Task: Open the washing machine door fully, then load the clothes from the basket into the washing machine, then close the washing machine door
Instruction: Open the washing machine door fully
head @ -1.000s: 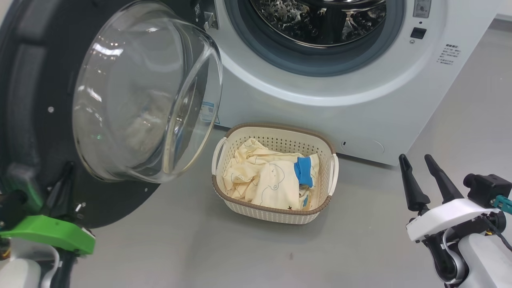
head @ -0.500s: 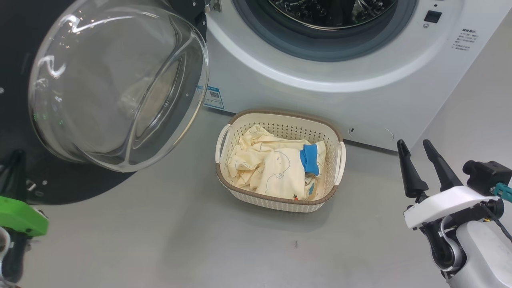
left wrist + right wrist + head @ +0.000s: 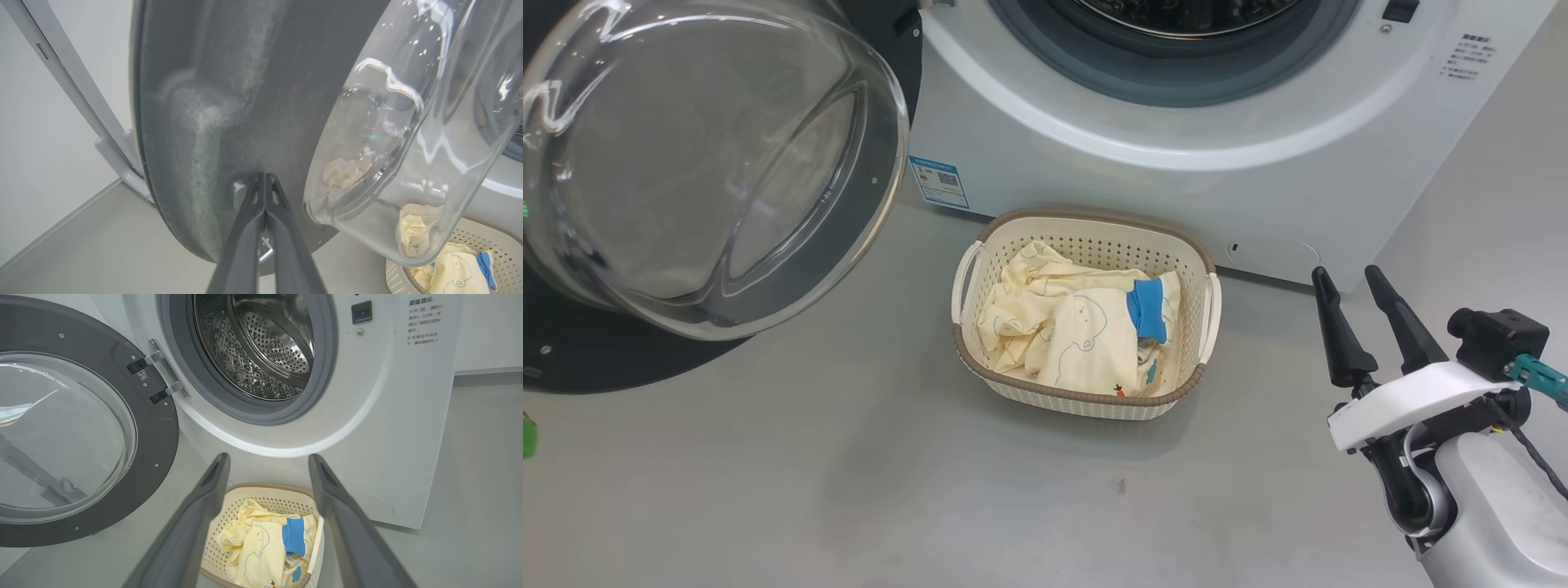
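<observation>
The washing machine door (image 3: 703, 163) swung wider; one basket (image 3: 1086, 408) holds clothes (image 3: 1078, 335).

1. I see the big white front-loading washing machine (image 3: 1143, 188) at the far side, with its large round black glass-windowed door (image 3: 155, 428) standing open to the left.
2. The small cream perforated plastic basket (image 3: 1086, 404) sits on the grey floor (image 3: 849, 490), just before the machine.
3. The pale yellow clothes (image 3: 1078, 335) lie in it.
</observation>
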